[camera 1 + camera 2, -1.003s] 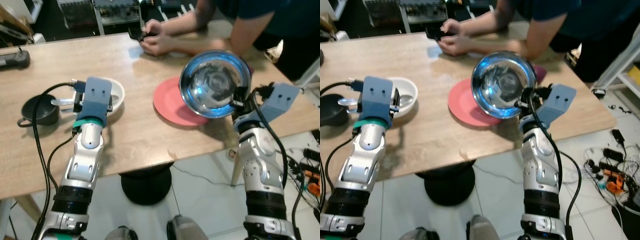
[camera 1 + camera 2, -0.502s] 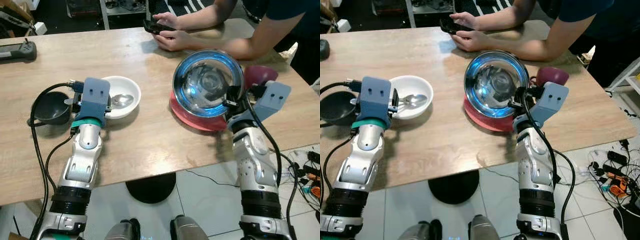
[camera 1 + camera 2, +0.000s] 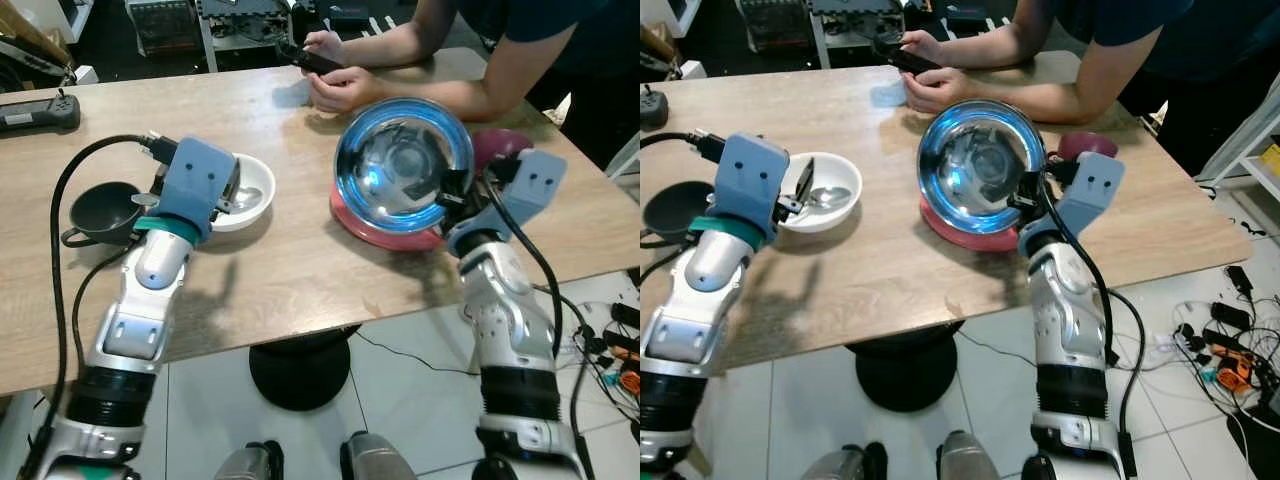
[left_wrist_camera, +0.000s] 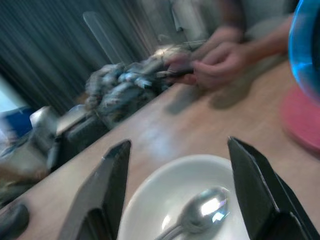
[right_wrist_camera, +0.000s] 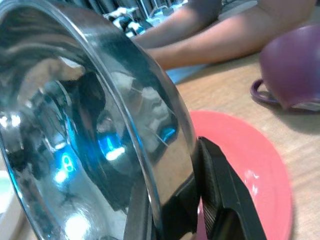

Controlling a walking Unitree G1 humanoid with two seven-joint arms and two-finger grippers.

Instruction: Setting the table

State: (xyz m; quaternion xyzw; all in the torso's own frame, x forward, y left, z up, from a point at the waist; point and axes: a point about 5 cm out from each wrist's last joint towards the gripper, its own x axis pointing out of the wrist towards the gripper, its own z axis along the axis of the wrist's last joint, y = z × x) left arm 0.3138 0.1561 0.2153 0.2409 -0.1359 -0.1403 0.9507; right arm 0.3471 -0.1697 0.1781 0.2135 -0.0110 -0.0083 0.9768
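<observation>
My right gripper (image 3: 452,196) is shut on the rim of a shiny steel bowl (image 3: 403,165), held tilted on edge just above a red plate (image 3: 385,232). In the right wrist view a black finger (image 5: 220,190) presses against the rim, with the plate behind it. A white bowl (image 3: 255,190) with a spoon (image 4: 195,215) in it sits left of the plate. My left gripper (image 4: 177,145) hovers open over the white bowl's near edge, one finger on each side of the spoon and clear of it.
A dark grey cup (image 3: 100,210) stands left of the white bowl. A purple cup (image 3: 500,148) sits behind the plate on the right. A person leans on the far edge, hands (image 3: 335,85) on a phone. A black controller (image 3: 35,112) lies far left.
The camera has shifted. The steel bowl stays in my right gripper over the red plate. My left forearm has swung and its gripper now tilts over the white bowl.
</observation>
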